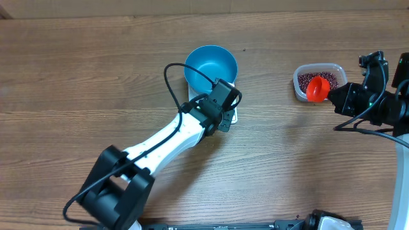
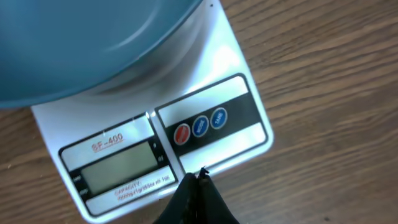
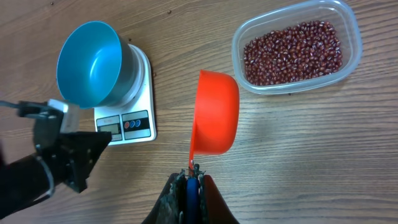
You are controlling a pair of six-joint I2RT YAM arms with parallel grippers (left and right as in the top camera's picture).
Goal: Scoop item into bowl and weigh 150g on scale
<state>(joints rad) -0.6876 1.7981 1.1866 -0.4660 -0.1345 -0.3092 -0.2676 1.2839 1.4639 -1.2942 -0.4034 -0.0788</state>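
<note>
Both closed: right jaws grip orange scoop point(image 3: 214, 112), left jaws over scale point(image 2: 205, 146).

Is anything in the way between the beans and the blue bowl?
Nothing visible. Only bare table lies between the tub of beans and the bowl on the scale. The shut left gripper sits at the scale's button edge, off that path. The right gripper holds the orange scoop.

I'm looking down on a brown wood-grain table point(image 1: 96, 76). A clear rounded-rectangular tub point(image 1: 339, 68) sits upright toward its right side. From overhead, an orange-red scoop point(image 1: 317, 89) overlaps the tub's lower edge. On the right wrist camera the scoop shows left of the tub and apart from it, with its thin handle pointing down the frame.
</note>
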